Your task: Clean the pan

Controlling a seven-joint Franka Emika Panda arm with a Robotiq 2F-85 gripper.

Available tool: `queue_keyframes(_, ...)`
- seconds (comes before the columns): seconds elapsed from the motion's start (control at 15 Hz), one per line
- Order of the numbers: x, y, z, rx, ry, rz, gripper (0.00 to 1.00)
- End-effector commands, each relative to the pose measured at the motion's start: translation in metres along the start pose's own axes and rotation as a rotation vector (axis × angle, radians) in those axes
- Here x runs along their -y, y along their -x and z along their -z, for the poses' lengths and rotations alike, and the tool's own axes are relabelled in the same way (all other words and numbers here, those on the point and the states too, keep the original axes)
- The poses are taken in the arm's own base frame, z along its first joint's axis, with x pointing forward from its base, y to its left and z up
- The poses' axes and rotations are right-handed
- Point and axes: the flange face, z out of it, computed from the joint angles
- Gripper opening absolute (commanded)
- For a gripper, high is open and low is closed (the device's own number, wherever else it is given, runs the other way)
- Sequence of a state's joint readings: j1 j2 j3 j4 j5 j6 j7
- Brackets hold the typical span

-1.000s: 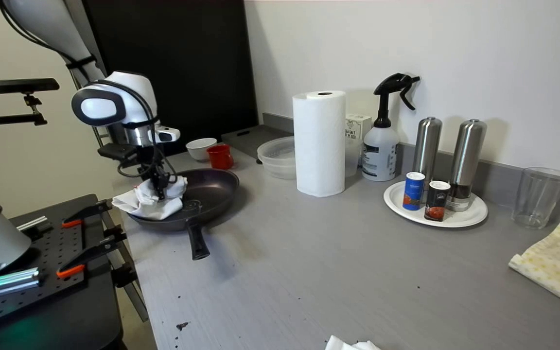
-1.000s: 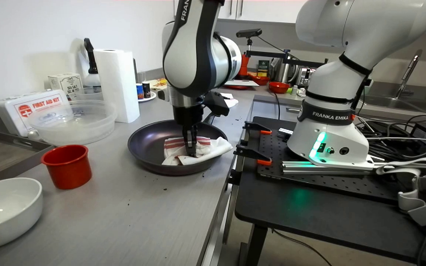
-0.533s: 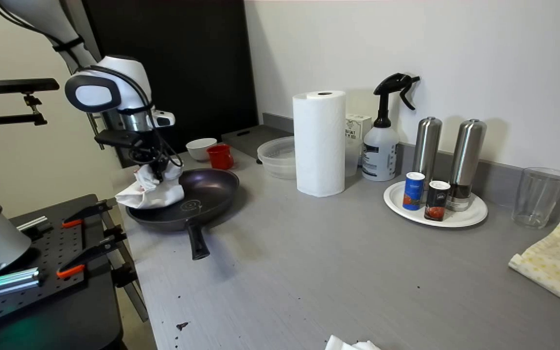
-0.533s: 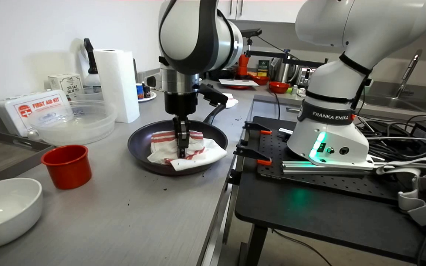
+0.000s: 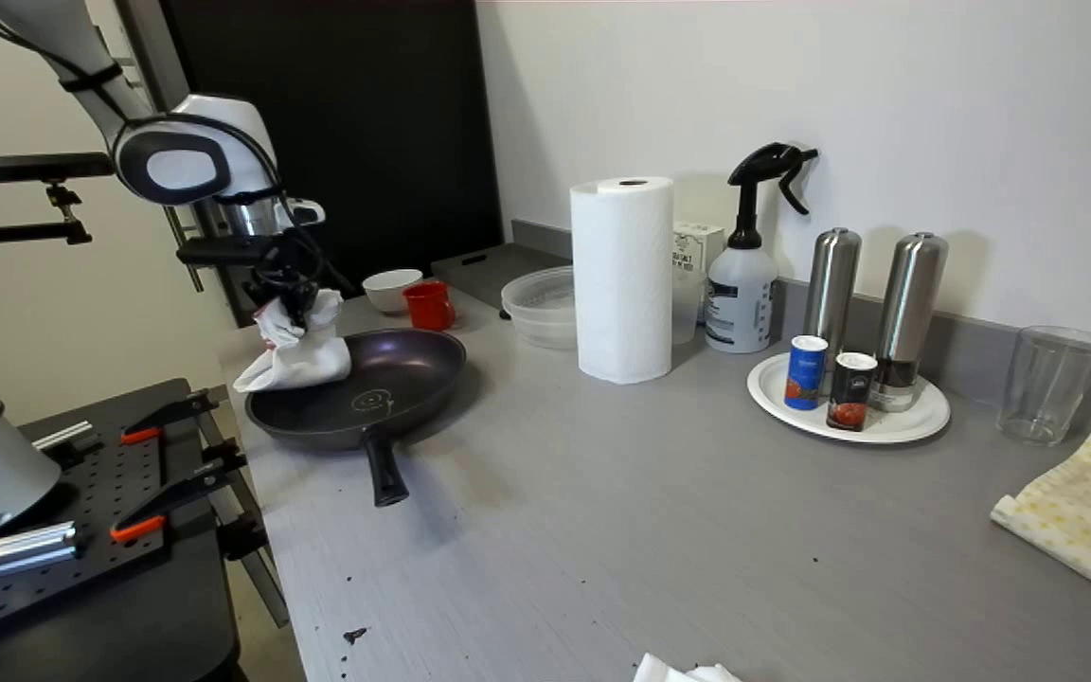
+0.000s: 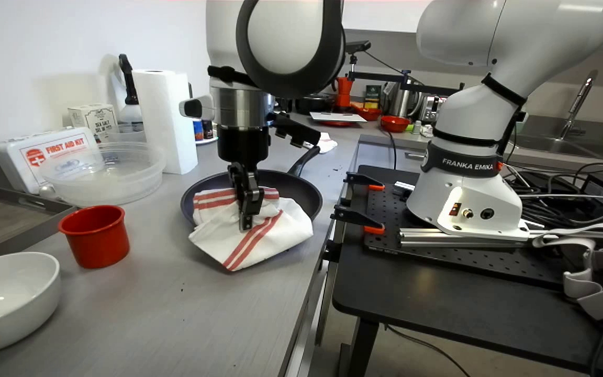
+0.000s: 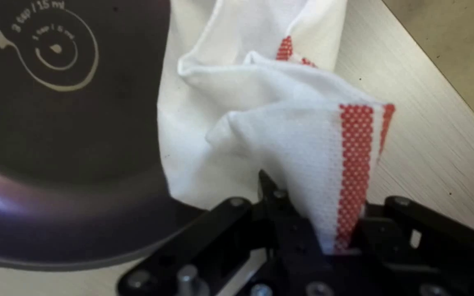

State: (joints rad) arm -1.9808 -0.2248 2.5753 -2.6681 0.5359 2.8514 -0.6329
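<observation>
The pan [image 5: 408,379] is black, round and shallow, on the grey counter near its edge, its handle [image 5: 384,469] pointing away from the red cup. The pan also shows in an exterior view [image 6: 305,196] and the wrist view [image 7: 76,135]. My gripper [image 6: 247,222] is shut on a white cloth with red stripes [image 6: 280,230], above the pan's rim on the red cup's side. The cloth [image 5: 304,362] hangs over that rim and hides part of it; whether it touches the pan I cannot tell. In the wrist view the cloth [image 7: 303,135] bunches between the fingers [image 7: 323,218]; one fingertip is hidden.
A red cup [image 6: 97,238], white bowl [image 6: 11,301] and clear tub [image 6: 118,178] stand near the pan. A paper towel roll [image 5: 623,284], spray bottle [image 5: 740,294] and white plate [image 5: 768,379] with shakers stand along the wall. Another white cloth [image 5: 683,671] lies on the counter.
My gripper has risen and moved across the pan towards the red cup's side, carrying the cloth. The cloth now hangs over the rim. The base light went from green to white. The pan has not moved.
</observation>
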Motion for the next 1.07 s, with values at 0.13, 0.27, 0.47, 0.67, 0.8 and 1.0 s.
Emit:
queue_keyframes(0.13,0.038,-0.046,0.014,0.014,0.093,0.060,0.04)
queue_keyframes(0.27,0.049,-0.064,0.022,0.031,0.119,0.072,0.04)
queue_keyframes(0.47,0.069,-0.089,0.034,0.064,0.149,0.090,0.04)
queue_keyframes(0.67,0.090,-0.112,0.049,0.096,0.165,0.118,0.04)
queue_keyframes(0.8,0.104,-0.124,0.056,0.120,0.175,0.138,0.04)
queue_keyframes(1.0,0.119,-0.139,0.059,0.153,0.181,0.151,0.04)
